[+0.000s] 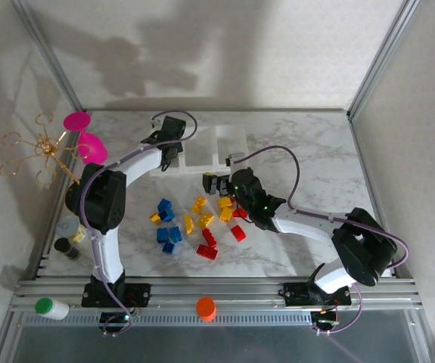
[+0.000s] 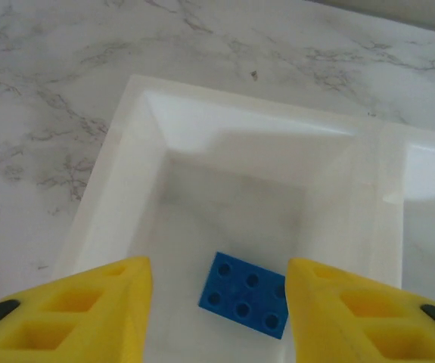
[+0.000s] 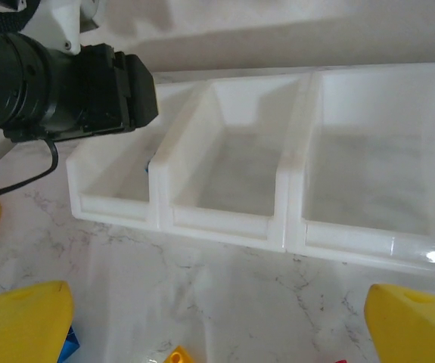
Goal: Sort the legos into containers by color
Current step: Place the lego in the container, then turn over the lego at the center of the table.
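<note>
From above, the containers (image 1: 231,144) are sitting at the far middle of the marbled counter (image 1: 308,151). They are three rectangular, translucent white bins joined in a row that is running left to right. The legos (image 1: 194,223), small studded plastic bricks in blue, yellow and red, are lying in a loose cluster on the counter just in front of the bins, their long axes pointing in many directions. The left arm (image 1: 138,162) is reaching over the leftmost bin, and the right arm (image 1: 300,219) is stretching in over the right side of the cluster. A pink cup is hanging on a gold wire stand (image 1: 32,155) at far left. An orange cap (image 1: 206,307) and a green-capped bottle (image 1: 51,308) are resting on the near rail.

In the left wrist view, the left fingers (image 2: 73,318), blocky yellow plastic, are standing spread apart above the leftmost bin, pinching nothing. Below them a blue brick (image 2: 243,295) is lying flat on the bin floor, studs up. Its long axis is running across the view and dipping toward the right-hand finger, which is covering one corner.

In the right wrist view, the right fingers (image 3: 20,325) are spread wide, holding nothing, and facing the bin fronts across bare counter. The left arm's black head (image 3: 73,91) is hanging over the leftmost bin, blocking part of it.
</note>
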Action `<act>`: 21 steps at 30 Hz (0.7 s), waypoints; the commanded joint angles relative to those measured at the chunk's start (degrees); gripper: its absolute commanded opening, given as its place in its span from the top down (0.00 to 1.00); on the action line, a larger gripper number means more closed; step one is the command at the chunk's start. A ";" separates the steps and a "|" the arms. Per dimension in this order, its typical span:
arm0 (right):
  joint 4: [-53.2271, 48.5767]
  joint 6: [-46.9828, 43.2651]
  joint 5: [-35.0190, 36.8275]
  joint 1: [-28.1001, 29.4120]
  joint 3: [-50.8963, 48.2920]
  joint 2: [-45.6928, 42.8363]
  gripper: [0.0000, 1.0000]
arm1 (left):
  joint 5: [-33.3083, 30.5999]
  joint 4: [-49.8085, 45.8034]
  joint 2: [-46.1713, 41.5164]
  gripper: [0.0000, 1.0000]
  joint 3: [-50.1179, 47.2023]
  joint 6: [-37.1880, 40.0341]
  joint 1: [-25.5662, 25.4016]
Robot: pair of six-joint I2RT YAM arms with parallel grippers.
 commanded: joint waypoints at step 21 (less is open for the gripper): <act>-17.53 10.26 -15.97 0.62 -5.77 -11.73 0.01 | 8.74 -10.17 -38.13 0.35 -35.38 -13.75 -11.74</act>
